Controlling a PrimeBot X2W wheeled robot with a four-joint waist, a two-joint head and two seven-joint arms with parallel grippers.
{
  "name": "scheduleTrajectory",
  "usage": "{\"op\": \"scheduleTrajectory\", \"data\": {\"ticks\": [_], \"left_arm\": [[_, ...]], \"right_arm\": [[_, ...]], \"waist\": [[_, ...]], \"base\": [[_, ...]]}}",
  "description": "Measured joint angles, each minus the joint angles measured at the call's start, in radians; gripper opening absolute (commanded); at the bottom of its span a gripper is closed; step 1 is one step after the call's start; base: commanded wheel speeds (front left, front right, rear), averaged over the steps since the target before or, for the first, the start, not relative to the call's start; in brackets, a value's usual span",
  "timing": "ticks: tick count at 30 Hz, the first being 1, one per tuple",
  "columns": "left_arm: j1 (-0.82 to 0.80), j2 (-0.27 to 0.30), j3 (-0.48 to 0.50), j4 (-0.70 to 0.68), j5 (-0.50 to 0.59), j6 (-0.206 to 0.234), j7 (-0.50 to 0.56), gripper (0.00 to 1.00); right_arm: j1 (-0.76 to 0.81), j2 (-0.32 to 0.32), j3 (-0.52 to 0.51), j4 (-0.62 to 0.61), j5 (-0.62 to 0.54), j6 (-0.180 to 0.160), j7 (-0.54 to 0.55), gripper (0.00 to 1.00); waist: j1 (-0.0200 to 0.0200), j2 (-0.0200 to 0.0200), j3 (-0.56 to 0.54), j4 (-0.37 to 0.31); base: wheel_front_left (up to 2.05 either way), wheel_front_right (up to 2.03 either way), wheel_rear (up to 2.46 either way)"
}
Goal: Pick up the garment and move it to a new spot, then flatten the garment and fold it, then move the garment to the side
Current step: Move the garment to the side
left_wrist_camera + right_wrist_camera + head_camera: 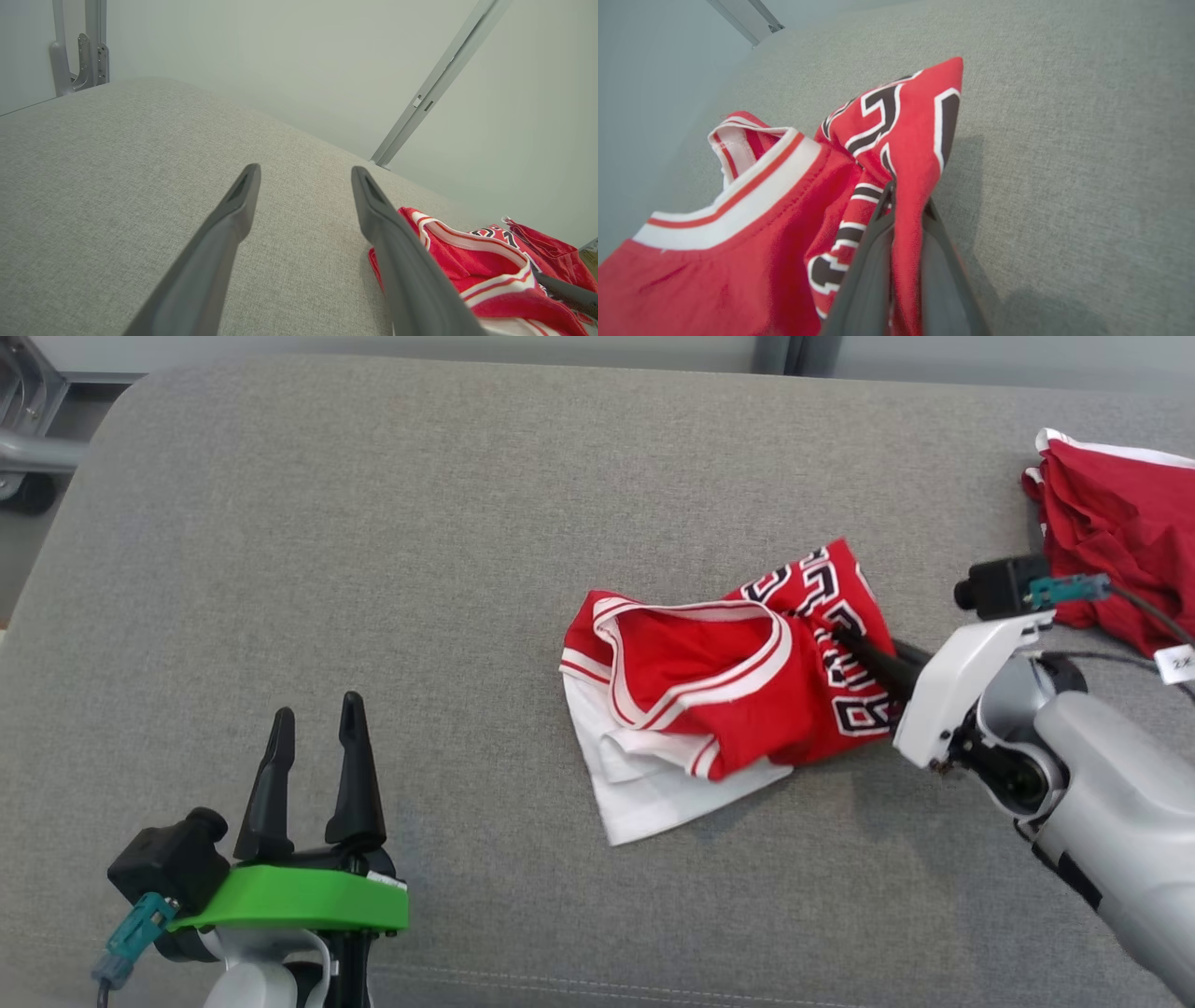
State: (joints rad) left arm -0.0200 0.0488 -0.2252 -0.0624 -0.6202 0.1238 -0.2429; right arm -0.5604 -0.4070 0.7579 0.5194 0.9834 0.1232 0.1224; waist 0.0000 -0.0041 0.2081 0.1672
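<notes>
The right pincer (843, 637) reaches in low from the right edge of the head view, pinching a fold of the crumpled red and white jersey with black letters (709, 681) at centre right of the grey fabric surface (373, 569). The left pincer (317, 709) stands at lower left, fingers spread, pointing up.

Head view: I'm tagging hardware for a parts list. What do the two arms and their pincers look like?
Left pincer: two long, black, tapering fingers on a bright green bracket, black camera block and teal plug beside it. Right pincer: dark fingers on a white bracket, black camera, teal connector, thin black cable, smooth silver-grey forearm.
</notes>
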Motion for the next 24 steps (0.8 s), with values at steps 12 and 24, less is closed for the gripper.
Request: {"op": "scheduleTrajectory", "data": {"ticks": [12,24], "left_arm": [[0.004,-0.001,0.005,0.006,0.000,0.000,0.000,1.00],[0.006,-0.001,-0.004,-0.003,0.000,0.000,0.000,1.00]], "right_arm": [[-0.098,-0.116,0.021,-0.086,-0.034,0.000,0.010,0.00],[-0.210,-0.168,-0.026,-0.091,-0.029,-0.005,0.069,0.00]], "waist": [[0.0000,0.0000,-0.034,-0.045],[0.0000,0.0000,-0.043,-0.068]], "base": [[0.00,0.00,0.00],[0.00,0.00,0.00]]}}
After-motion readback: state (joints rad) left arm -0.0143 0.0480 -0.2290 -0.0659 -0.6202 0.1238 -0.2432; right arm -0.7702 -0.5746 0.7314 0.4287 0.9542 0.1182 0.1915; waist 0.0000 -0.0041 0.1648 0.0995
